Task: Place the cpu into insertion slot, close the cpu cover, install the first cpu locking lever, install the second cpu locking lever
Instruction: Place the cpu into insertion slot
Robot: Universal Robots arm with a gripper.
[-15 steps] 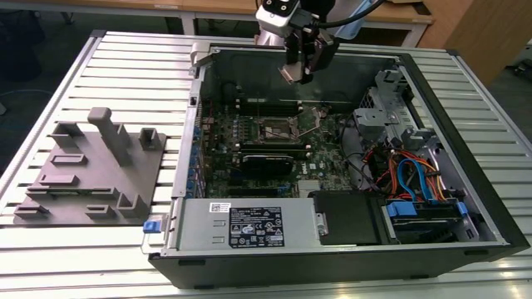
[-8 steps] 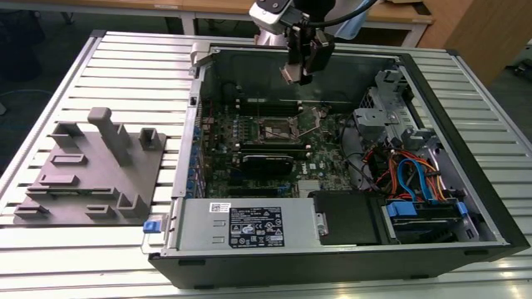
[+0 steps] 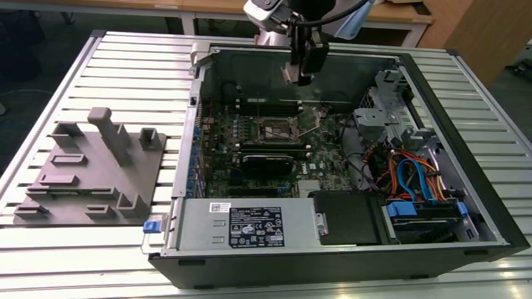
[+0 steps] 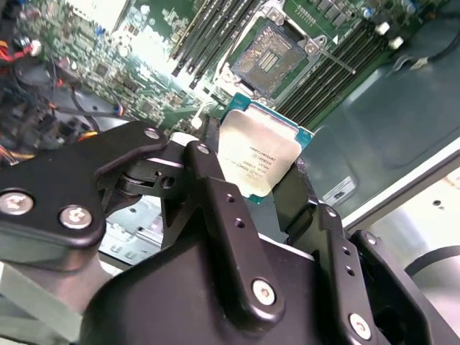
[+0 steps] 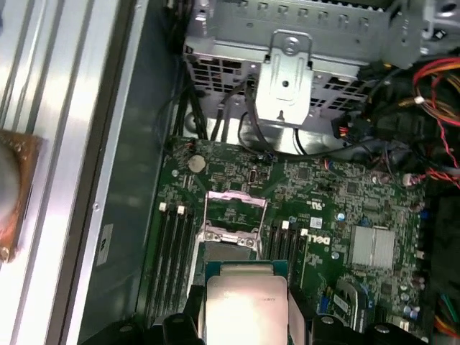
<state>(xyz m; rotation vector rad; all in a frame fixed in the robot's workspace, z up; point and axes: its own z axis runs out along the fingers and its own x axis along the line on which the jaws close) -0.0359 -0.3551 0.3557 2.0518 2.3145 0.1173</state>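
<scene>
Exterior view, from its left to its right: a grey fixture plate (image 3: 91, 180) is laid on the table, the open computer case (image 3: 332, 268) is set just beside it, and the gripper (image 3: 301, 73) is held above the board, apart from the insertion slot (image 3: 277, 129). In the second wrist view the cpu (image 4: 260, 154) is seen clamped by its edges between the fingers (image 4: 208, 180). For a clean placement, the chip is best held level, squared to the slot's rim, and lowered straight, never slid across the contacts.
</scene>
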